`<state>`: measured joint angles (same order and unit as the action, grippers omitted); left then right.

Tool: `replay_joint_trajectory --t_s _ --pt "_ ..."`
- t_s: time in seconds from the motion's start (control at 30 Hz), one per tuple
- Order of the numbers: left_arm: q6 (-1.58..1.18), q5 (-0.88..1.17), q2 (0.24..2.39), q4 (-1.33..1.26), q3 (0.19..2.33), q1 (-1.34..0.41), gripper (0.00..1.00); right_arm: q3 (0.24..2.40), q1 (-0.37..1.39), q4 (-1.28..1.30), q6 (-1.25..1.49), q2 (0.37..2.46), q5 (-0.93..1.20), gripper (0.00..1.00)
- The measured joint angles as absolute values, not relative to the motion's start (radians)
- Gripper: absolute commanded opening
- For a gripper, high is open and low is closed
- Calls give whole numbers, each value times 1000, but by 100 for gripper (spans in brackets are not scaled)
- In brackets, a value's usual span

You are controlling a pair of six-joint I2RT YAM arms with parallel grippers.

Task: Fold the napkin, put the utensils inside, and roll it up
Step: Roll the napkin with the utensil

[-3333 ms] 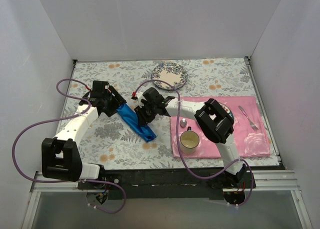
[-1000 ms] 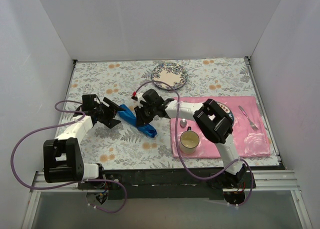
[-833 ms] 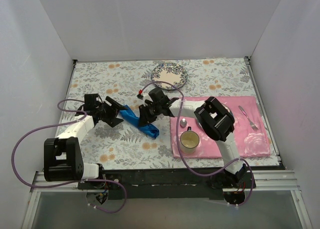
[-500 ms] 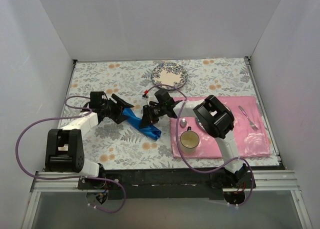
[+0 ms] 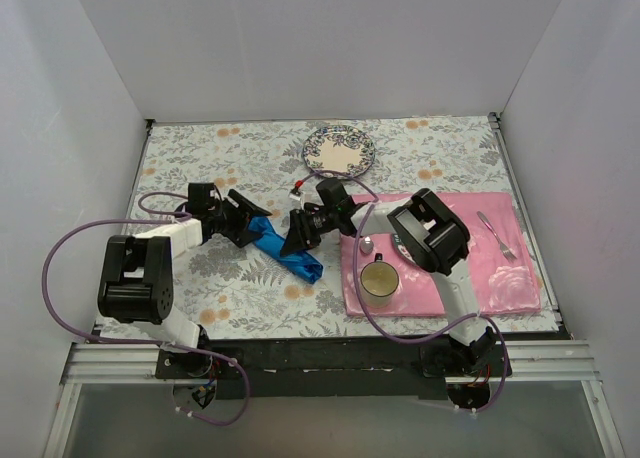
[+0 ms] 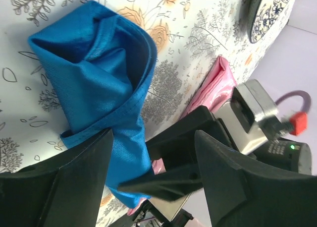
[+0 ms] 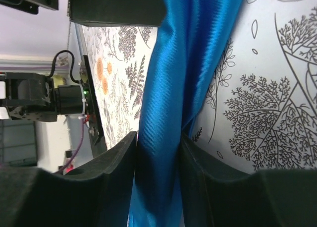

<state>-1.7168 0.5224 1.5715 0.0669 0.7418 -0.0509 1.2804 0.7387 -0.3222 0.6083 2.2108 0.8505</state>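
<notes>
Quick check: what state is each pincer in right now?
Left pincer: open, with the napkin lying between its spread fingers.
Right pincer: closed on the napkin.

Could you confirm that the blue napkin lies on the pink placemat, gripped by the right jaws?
Not quite: the napkin lies on the floral tablecloth, left of the placemat, as the top view shows; the right gripper's jaws do hold it.

Napkin (image 5: 291, 257), seemingly rolled, on table (image 5: 430, 148)
</notes>
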Motion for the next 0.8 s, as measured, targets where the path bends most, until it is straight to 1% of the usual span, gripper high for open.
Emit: replay_joint_trajectory --t_s 0.1,0.27,0.4,0.63,0.73,0.8 --pt "-1716 522 1588 66 743 -51 65 1293 739 -262 559 2191 832 56" --pt "-1714 522 1600 61 749 -55 65 1351 740 -75 434 2156 759 66" --pt "-1710 521 1600 54 749 -56 65 1413 747 83 325 2131 664 68" --pt "-1691 516 1582 78 751 -56 68 1504 774 262 203 2113 521 68" --pt "-1683 512 1546 120 772 -56 68 1517 783 285 186 2099 515 65" --pt "-1683 513 1528 136 800 -56 68 1530 795 290 182 2097 519 61"
